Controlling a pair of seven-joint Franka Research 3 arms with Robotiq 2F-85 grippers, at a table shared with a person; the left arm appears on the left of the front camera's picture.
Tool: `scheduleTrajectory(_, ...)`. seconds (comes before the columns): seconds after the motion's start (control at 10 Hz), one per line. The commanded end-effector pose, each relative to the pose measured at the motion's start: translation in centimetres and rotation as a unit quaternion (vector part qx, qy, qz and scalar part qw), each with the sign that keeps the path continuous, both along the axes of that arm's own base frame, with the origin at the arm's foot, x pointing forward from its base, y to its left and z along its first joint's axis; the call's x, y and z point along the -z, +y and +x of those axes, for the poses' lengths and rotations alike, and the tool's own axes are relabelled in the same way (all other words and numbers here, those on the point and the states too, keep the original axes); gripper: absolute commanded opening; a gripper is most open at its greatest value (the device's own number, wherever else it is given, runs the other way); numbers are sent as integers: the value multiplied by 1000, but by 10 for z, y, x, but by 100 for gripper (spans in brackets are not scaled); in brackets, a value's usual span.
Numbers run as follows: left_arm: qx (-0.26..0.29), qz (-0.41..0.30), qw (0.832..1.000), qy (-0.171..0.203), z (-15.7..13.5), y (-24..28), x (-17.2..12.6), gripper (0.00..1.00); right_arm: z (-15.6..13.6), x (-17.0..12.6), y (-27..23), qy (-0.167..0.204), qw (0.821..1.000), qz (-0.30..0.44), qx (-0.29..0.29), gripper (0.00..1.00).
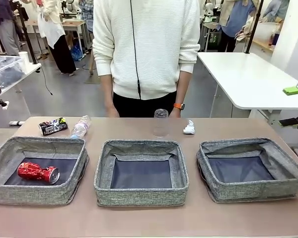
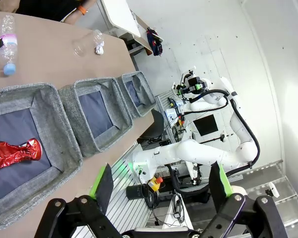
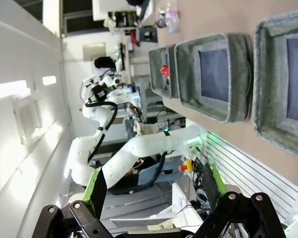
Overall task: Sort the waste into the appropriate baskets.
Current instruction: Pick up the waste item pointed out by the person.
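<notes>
Three grey woven baskets stand in a row: left [image 1: 35, 196], middle [image 1: 139, 196], right [image 1: 253, 191]. A crushed red can [image 1: 37, 172] lies in the left one; the other two hold nothing. Behind them on the table lie a dark printed can [image 1: 53, 126], a clear bottle [image 1: 81, 127], an upturned clear cup [image 1: 160, 122] and a white paper wad [image 1: 189, 128]. My left gripper [image 2: 161, 188] hangs open off the table's near-left corner, looking over the red can [image 2: 15, 152]. My right gripper [image 3: 154, 191] is open beyond the table's right end, also seen at the edge [image 1: 294, 105].
A person in a white sweater [image 1: 146, 49] stands at the far side, hands down behind the table edge. A white table [image 1: 248, 79] is at back right. Bare brown tabletop [image 1: 139, 218] runs in front of the baskets.
</notes>
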State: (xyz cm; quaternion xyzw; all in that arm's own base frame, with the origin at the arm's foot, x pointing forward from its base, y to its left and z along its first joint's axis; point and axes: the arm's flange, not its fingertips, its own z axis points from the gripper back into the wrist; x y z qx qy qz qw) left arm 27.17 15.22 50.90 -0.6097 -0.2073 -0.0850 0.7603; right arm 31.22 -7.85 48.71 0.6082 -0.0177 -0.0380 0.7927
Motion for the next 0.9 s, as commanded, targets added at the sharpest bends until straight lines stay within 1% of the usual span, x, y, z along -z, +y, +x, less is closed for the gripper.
scheduleTrajectory(0.0,2,-7,1000,-10,-2,-3,-2,100,1,-5,0,4,1000,4,-1,100)
scheduleTrajectory(0.8,2,-7,1000,-10,-2,-3,-2,100,1,-5,0,4,1000,4,-1,100)
